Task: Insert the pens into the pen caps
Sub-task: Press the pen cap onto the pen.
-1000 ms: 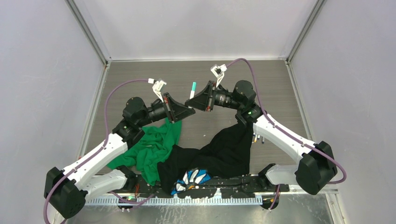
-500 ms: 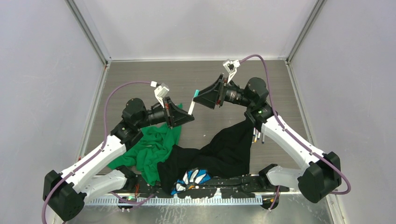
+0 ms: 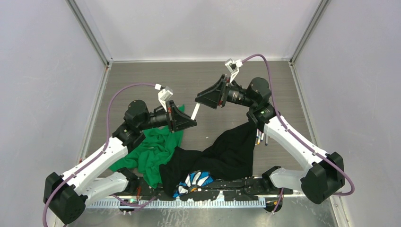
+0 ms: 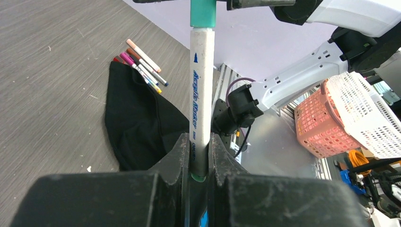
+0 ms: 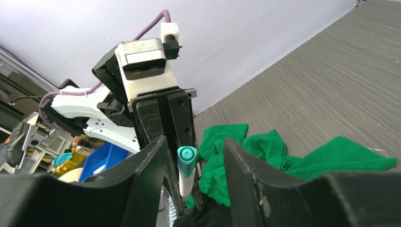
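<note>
While the left hand [image 4: 199, 144] pinched the white pen [image 4: 202, 85] upright at frame centre, its teal cap [image 4: 203, 13] sat on top, untouched inside the spread right hand [image 5: 194, 144]. Cap looked seated; right hand was closing on it.
</note>
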